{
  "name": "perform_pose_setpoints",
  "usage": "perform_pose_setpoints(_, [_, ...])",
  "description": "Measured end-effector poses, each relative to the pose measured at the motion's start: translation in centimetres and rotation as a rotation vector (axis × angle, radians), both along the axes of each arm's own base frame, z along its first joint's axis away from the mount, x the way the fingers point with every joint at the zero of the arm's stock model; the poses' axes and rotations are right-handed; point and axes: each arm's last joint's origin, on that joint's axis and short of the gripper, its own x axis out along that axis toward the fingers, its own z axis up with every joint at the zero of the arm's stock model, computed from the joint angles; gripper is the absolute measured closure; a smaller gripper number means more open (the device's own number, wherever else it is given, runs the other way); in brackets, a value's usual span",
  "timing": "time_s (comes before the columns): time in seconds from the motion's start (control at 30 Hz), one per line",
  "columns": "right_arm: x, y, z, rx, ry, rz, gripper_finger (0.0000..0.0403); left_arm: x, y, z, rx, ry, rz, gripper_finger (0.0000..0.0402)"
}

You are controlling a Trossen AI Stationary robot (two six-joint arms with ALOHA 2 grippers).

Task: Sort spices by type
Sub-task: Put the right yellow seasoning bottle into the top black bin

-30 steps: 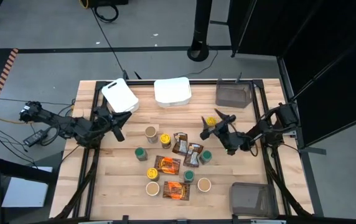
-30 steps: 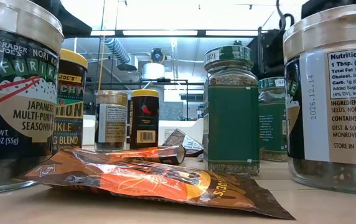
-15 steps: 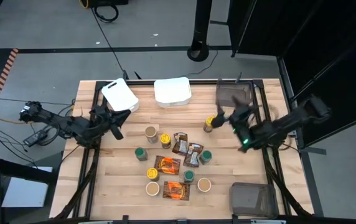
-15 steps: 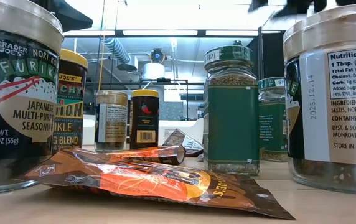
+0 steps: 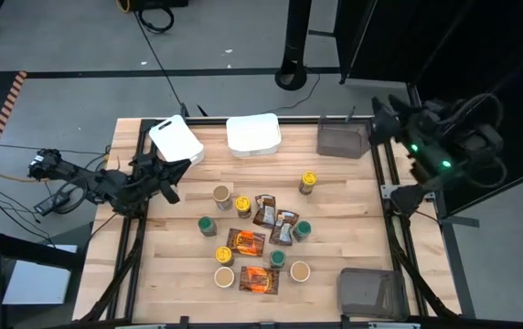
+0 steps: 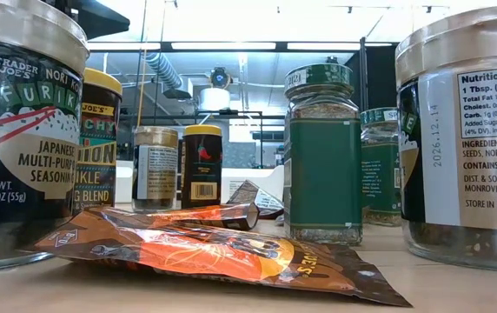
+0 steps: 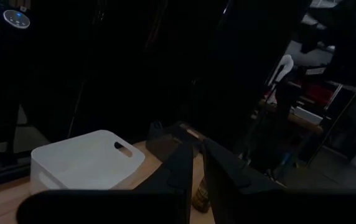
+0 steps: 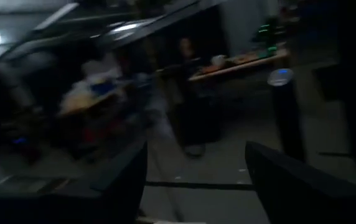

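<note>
Desk [image 5: 353, 219] carries everything, wood top, both arms at its edges. Two white tubs at the far edge: one [image 5: 253, 133] mid, one [image 5: 174, 141] tilted toward the left corner. Grey-brown bin [image 5: 342, 140] at the far right, second bin [image 5: 368, 291] at the near right corner.

Right arm is lifted off past the far right corner, right claw [image 5: 382, 117] above the desk edge beside the far bin. Right wrist view shows its two fingers [image 8: 125, 180] wide apart, nothing between them.

Left claw [image 5: 169, 185] hangs high at the left side, just beside the tilted tub. Left wrist view: fingers [image 7: 178, 177] nearly together, thin gap, holding nothing.

Spices sit mid-desk in a loose cluster:
- orange foil packets [image 5: 246, 243] and [image 5: 259, 280], darker packets [image 5: 265, 210] just behind them
- green-lid jars [image 5: 207, 225], [image 5: 303, 230]
- tan-lid jars [image 5: 222, 193], [image 5: 299, 270]
- yellow-lid jar [image 5: 308, 182] stands alone, apart from the cluster toward the far bin

Low view: packet [image 6: 205, 252] flat in front, jars upright around it.
</note>
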Motion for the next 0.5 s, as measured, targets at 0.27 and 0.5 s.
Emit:
perform_pose_setpoints(0.27, [-0.9,4.5,3.7,-0.242,0.010,0.356,0.0159,0.0,0.0,0.0,0.003,0.004,0.000,0.0361])
perform_pose_setpoints(0.5, [-2.0,6.0,7.0,-0.494,-0.129,0.794,0.0199,0.0,0.0,0.0,0.002,0.003,0.000,0.0361])
